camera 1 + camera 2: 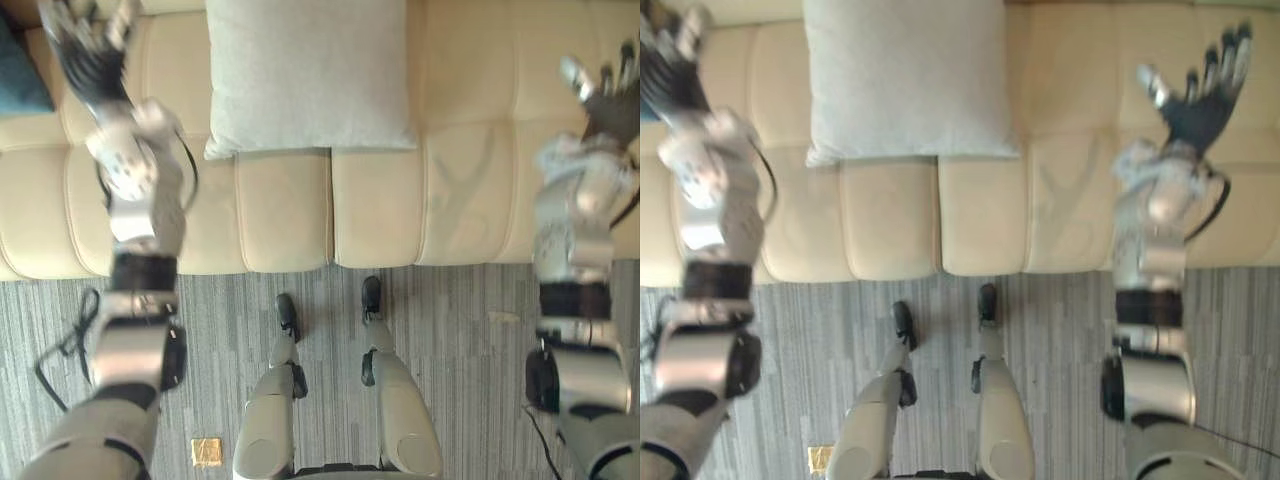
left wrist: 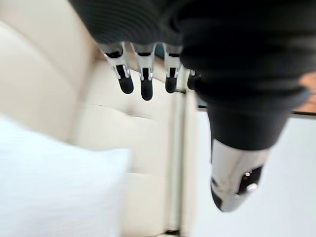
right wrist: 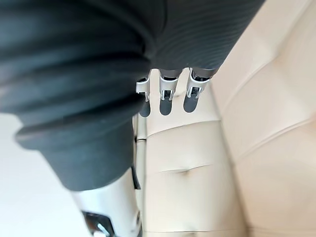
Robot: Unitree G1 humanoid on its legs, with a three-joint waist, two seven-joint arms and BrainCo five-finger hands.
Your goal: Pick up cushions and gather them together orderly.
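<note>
1. Light grey cushion [image 1: 308, 75]: it is leaning against the backrest at the upper centre of the frame, and neither hand is touching it. I am also seeing its pale corner in the left wrist view.
2. Teal cushion [image 1: 20, 75]: I am reading it as a second cushion. It is sitting at the upper left edge, cut off by the frame and well apart from the grey one.
3. Left hand [image 1: 88, 50]: it is hovering at the upper left, between the two cushions. Its fingers are straight and spread, and it is holding nothing.
4. Right hand [image 1: 1200, 95]: it is hovering at the upper right over bare seat. Its palm is showing, its fingers are fanned apart, and it is carrying nothing.
5. Cream sofa [image 1: 450, 200]: it is running across the whole upper half and bearing both cushions.
6. Striped grey carpet [image 1: 470, 340]: it is filling the lower half, with a small gold square [image 1: 207, 452] lying at the lower left.
7. Progress: I am judging the gathering as not yet begun. No cushion is being held, the two are apart, and both the grasping and the placing side by side are left to do.
</note>
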